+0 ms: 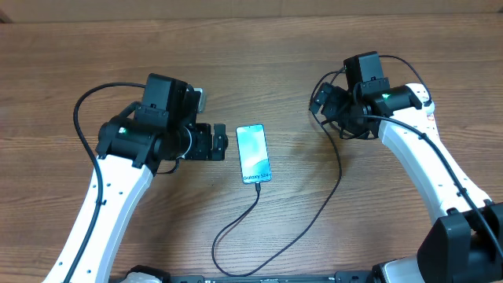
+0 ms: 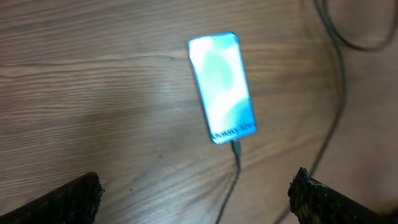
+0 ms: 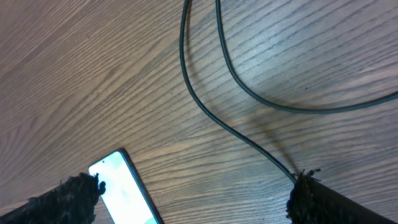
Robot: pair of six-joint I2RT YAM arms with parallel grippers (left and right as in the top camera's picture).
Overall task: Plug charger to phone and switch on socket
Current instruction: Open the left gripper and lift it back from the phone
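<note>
Your slim rectangular phone (image 1: pixel 253 153) with the glowing light-blue glass screen is lying flat, screen up, on the brown wood-grain desk (image 1: pixel 259 55). It is sitting just ahead of your left end effector (image 2: pixel 196 182), a little beyond the gap between its fingers. Small dark "Galaxy" lettering is showing near one short end of the phone. The long thin black charger cable (image 1: pixel 314 216) is meeting the phone at that same end. Its small connector tip (image 2: pixel 236 148) is looking seated in the port, though the left wrist view is blurring there.

From the phone the smooth, round cable is curving away in a wide loop over the desk. It is then running up towards your right end effector (image 3: pixel 199 180). In the right wrist view two strands are crossing the wood grain, and one is reaching the base of a fingertip (image 3: pixel 308 186). You cannot tell whether it is touching. A rounded corner of the phone is peeking in just beside the other fingertip.

Your left end effector is standing spread wide, gripping nothing, with bare desk showing between its dark, rough-textured fingertips (image 2: pixel 81 193). Your right end effector is likewise gaping wide with nothing clamped between its fingers. Seen from overhead, it is hovering well apart from the phone.
</note>
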